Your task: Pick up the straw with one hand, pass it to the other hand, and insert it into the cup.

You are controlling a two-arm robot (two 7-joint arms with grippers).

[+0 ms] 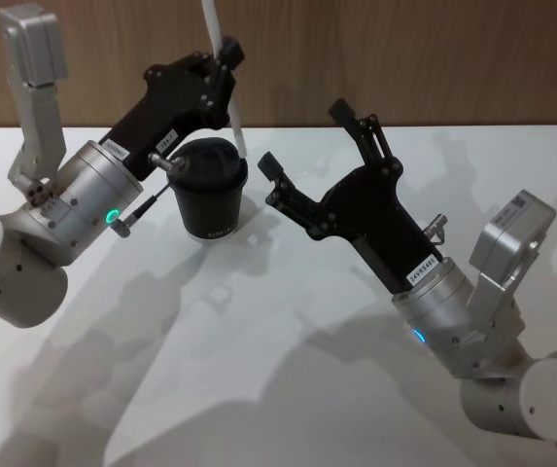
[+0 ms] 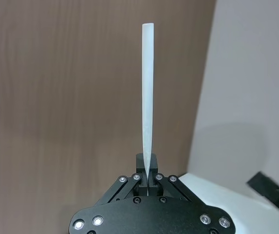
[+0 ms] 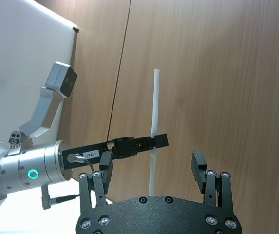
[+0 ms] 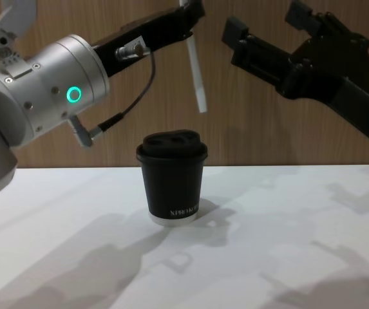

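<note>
Left gripper (image 1: 227, 51): raised over the far side of the cup (image 1: 210, 199), fingers pinching the straw (image 1: 242, 136) near its mid-length. Holds the tube close to upright, slightly tilted, with the upper end running past the top edge of the head view. In the left wrist view, grips the straw (image 2: 147, 97) squarely between both pads of the left gripper (image 2: 146, 171).

Straw (image 4: 197, 71), chest view: lower end in the air above the right part of the lid (image 4: 171, 143), clear of it, not inserted.

Cup (image 4: 171, 180): upright on the white table (image 4: 287, 257), lid on, white lettering toward the near side, roughly central in the scene.

Right gripper (image 1: 307, 136): lifted off the table to the right of the cup, fingers spread wide, nothing between them. Points up and left toward the straw, near it but apart from it. In the right wrist view, frames the straw (image 3: 155, 102) and the left gripper (image 3: 154, 141), farther off, between the spread fingers (image 3: 197, 161).

Left arm: silver wrist with a lit green ring (image 1: 112, 216) and a thin black cable (image 4: 143, 89). Behind the scene: wood-panelled wall (image 1: 434, 58).
</note>
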